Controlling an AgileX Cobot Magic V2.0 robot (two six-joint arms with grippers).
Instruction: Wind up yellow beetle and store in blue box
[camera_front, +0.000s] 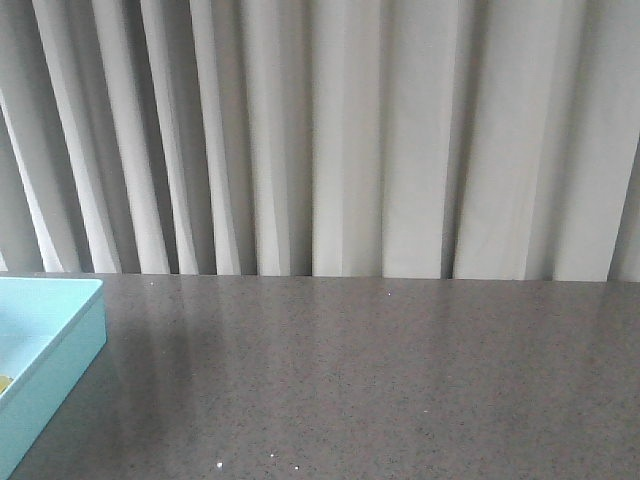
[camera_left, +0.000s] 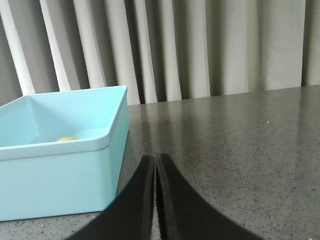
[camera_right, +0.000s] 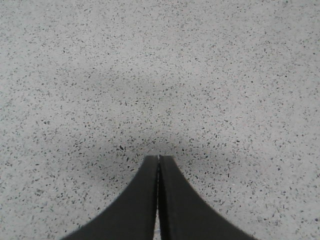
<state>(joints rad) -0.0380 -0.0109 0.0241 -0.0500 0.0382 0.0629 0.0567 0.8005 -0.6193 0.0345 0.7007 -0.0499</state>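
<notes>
Two black grippers show, each only in its own wrist view, and both have their curved fingers pressed together with nothing between them: the left gripper (camera_left: 155, 159) hangs low over the table just beside the box, and the right gripper (camera_right: 159, 159) points down at bare tabletop. The small bright yellow beetle toy car (camera_left: 67, 139) shows only as a sliver of yellow-orange inside the box, peeking over the near rim in the left wrist view, with a faint yellow speck at the picture's left edge in the front view; so little of it is visible that neither its heading nor its long axis can be told. The large shallow light blue rectangular box (camera_left: 60, 185) with smooth walls and a paler inside stands on the table at the robot's far left, only its corner entering the front view (camera_front: 60, 345), and the yellow sliver is the only thing seen in it. The dark grey speckled stone-look table (camera_front: 380, 380) reflects some light and carries a soft shadow beside the box; in the right wrist view its surface looks pale grey with dark flecks. Behind the table's far edge hangs a pleated off-white curtain (camera_front: 350, 140) across the whole background.
</notes>
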